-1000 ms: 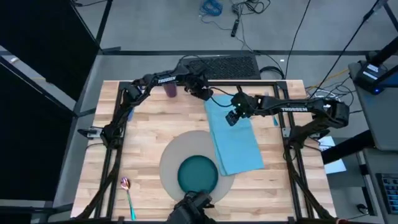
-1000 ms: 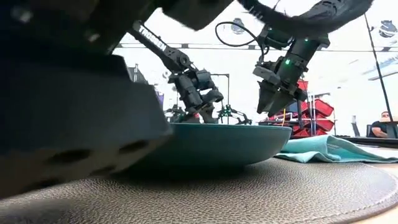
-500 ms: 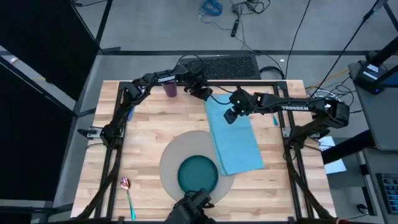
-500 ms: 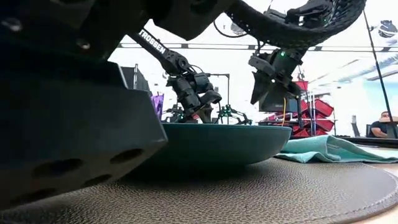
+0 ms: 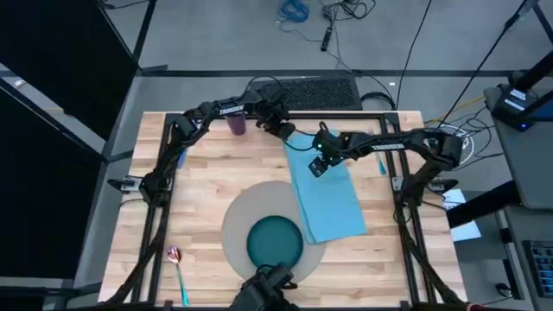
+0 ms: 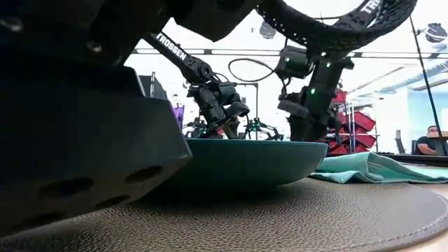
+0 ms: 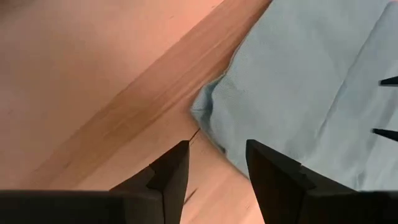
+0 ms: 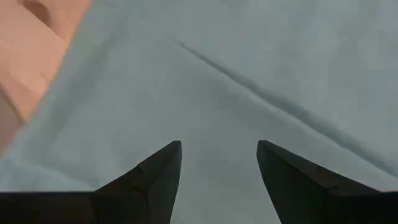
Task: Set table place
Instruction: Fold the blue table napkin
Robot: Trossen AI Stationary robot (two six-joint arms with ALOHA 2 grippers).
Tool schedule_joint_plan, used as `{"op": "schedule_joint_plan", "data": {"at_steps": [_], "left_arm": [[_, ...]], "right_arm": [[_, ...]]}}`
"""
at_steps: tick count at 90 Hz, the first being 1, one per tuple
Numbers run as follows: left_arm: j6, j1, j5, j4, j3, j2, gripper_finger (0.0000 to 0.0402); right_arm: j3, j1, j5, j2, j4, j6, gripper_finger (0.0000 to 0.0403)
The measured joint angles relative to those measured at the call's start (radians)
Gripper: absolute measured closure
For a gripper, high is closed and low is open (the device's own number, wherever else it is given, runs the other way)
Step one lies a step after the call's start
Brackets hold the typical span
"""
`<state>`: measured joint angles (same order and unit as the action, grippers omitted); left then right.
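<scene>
A: While the right gripper [image 5: 316, 168] hangs over the napkin [image 5: 327, 192] just right of the frame's centre in the high view, where is the left one?

B: The left gripper [image 5: 285, 134] is at the napkin's far left corner, upper middle of the frame. In its wrist view the fingers [image 7: 169, 172] stand a narrow gap apart, with the napkin's corner [image 7: 208, 112] just ahead of them and nothing between them.

A: And the right fingers?

B: Parted fairly wide in their wrist view, over bare blue cloth [image 8: 249, 93], gripping nothing. A crease runs across the cloth ahead of the fingers [image 8: 158, 171].

A: How does the place look?

B: The grey mat [image 5: 238, 226] lies on the wooden surface [image 5: 207, 181] in the lower middle of the frame, with the teal plate [image 5: 275, 241] on it. The napkin runs slantwise from the upper middle down to the mat's right edge, which it overlaps.

A: Cup and spoon?

B: The purple cup [image 5: 236, 124] stands at the upper left, beside the left arm. The spoon [image 5: 177, 269] lies at the lower left, well apart from the mat.

A: The low view?

B: Plate [image 6: 245, 162] on mat [image 6: 294, 217], napkin [image 6: 371, 168] to the right, both grippers behind.
</scene>
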<state>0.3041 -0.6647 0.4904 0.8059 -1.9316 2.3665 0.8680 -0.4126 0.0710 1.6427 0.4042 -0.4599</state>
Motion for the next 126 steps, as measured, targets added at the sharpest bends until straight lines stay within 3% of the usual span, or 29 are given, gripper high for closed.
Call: {"op": "schedule_joint_plan", "data": {"at_steps": [31,64,94,126], "left_arm": [[-0.003,0.0,0.0,0.0,0.0,0.0,0.0258],[-0.032,0.006,-0.002,0.033,0.0,0.0,0.0258],[-0.079,0.029,-0.124,0.031,0.0,-0.008,0.0258],[-0.034,0.035,-0.15,0.056,-0.001,-0.008,0.0258]], "right_arm": [[0.007,-0.001,-0.03,0.08,-0.11,0.001,0.022],[0.095,0.0,-0.05,0.086,-0.032,0.016,0.022],[0.101,0.0,-0.044,0.086,-0.004,0.019,0.022],[0.101,0.002,-0.043,0.085,0.029,0.031,0.022]]}}
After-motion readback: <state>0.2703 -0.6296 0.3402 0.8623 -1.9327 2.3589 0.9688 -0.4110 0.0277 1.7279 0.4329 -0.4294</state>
